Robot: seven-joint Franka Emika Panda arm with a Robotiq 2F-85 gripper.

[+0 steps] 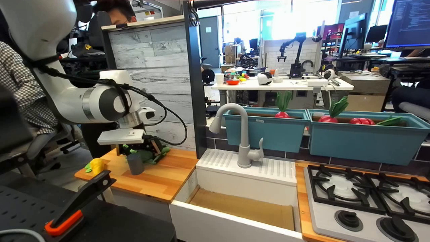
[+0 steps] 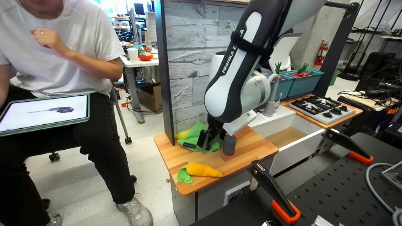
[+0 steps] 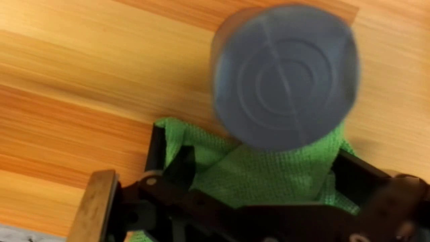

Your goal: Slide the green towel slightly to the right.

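The green towel [image 3: 262, 181] lies crumpled on the wooden counter [image 2: 251, 144], near the grey panel [image 2: 193, 62], and the gripper [image 3: 265, 154] is low over it. In the wrist view, the fingers [image 3: 357, 174] stand wide apart, with cloth visible between them; whether they press on it, I cannot tell. Close to the gripper, a grey cylinder [image 2: 229, 145] stands upright on the counter. In the wrist view it covers a part of the towel's edge, so I cannot say if these two are touching. Just beside the towel there is a yellow thing [image 2: 182, 134], partly hidden. A carrot [image 2: 202, 170] with green leaves lies apart from the towel, near the counter's edge. Next to the counter is a white sink [image 1: 215, 222] with a faucet [image 1: 244, 134], and then a stove [image 1: 322, 215]. In an exterior view, a person [image 2: 62, 47] sits with a tablet [image 2: 47, 113] on the lap.
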